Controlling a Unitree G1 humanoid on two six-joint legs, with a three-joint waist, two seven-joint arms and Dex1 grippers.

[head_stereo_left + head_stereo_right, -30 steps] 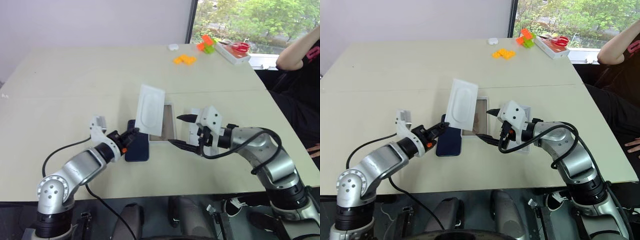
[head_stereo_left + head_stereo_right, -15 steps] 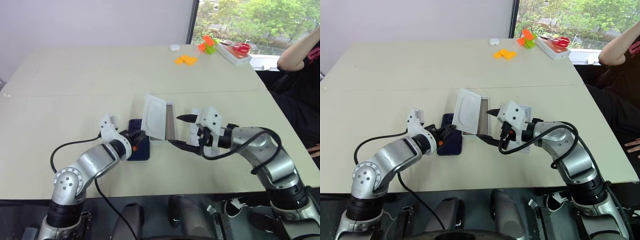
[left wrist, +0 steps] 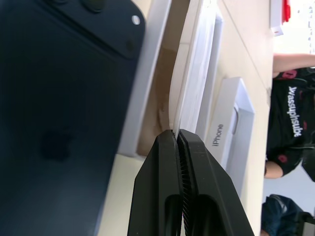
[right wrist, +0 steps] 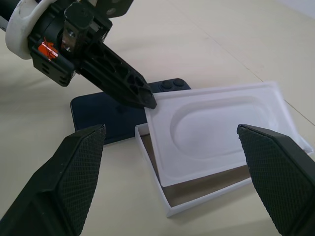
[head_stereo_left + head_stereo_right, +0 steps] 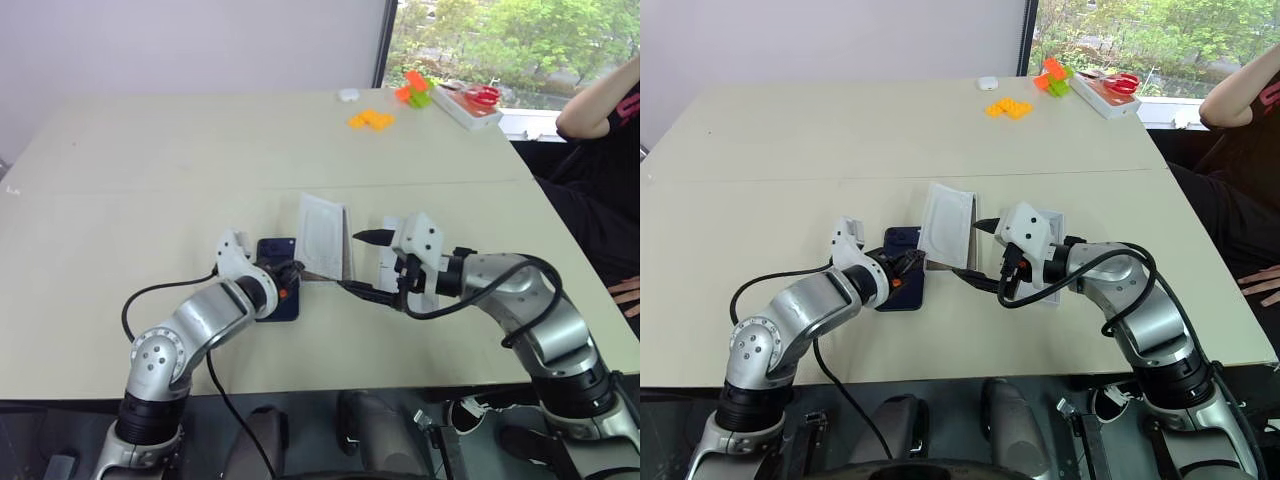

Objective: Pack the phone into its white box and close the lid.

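The dark navy phone (image 5: 277,250) lies flat on the table, just left of the white box (image 4: 167,210), whose tan floor shows in the right wrist view. My left gripper (image 5: 296,270) is over the phone's right edge. It is shut on the corner of a thin white tray with an oval hollow (image 5: 322,236), held tilted above the box. My right gripper (image 5: 362,262) stands open beside the box's right side, holding nothing. The lid (image 3: 231,128) lies right of the box, partly under that gripper.
Orange blocks (image 5: 370,119), green and orange pieces (image 5: 415,90), a small white object (image 5: 347,94) and a white tray with red scissors (image 5: 470,103) sit at the table's far right. A person's arm (image 5: 600,100) rests beyond the right edge.
My left gripper has moved right over the phone with the thin white tray, which has sunk and turned closer over the box. The right arm has kept still.
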